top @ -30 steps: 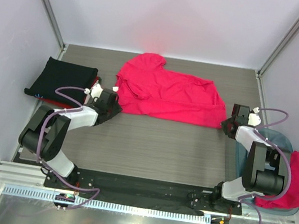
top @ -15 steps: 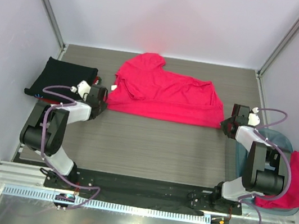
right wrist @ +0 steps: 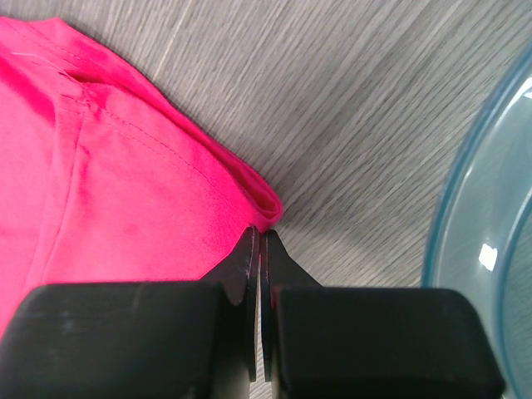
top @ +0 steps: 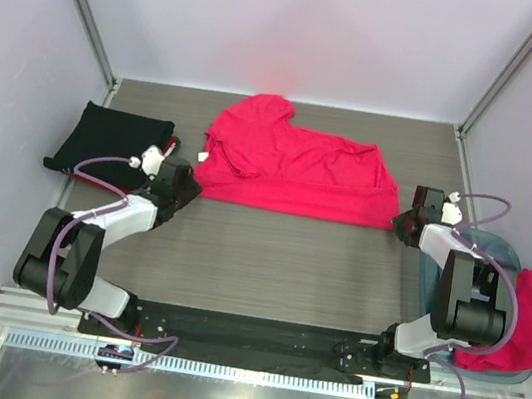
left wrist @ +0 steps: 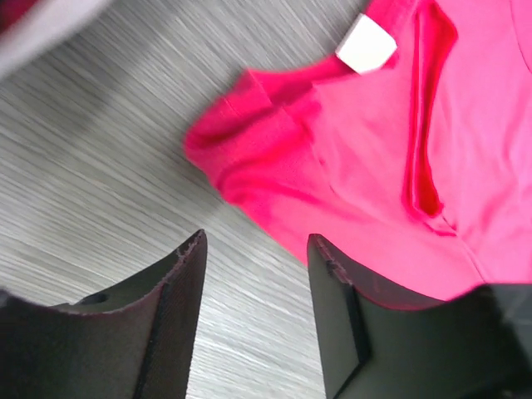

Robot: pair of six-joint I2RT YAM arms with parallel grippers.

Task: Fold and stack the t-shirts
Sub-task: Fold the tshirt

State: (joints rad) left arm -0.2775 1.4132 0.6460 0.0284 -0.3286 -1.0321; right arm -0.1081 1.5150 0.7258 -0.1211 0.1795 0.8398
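Red shirt (top: 296, 169) lies spread flat at upper centre of the top view, on the table (top: 276, 262), its white label (left wrist: 366, 46) showing at the neck.

Left gripper (left wrist: 256, 249): fingers spread, nothing between them. It is over bare table; the shirt's crumpled left edge sits just beyond the tips, not touching.

Right gripper (right wrist: 259, 237): fingers pressed together. The tips meet the shirt's lower right corner at the hem. Whether cloth is caught between them cannot be told.

Black shirt (top: 108, 141): folded, at the left edge, near the left gripper.

Tub (top: 506, 248): at right, beside the right arm, with a second red shirt (top: 529, 327) draped over its rim.
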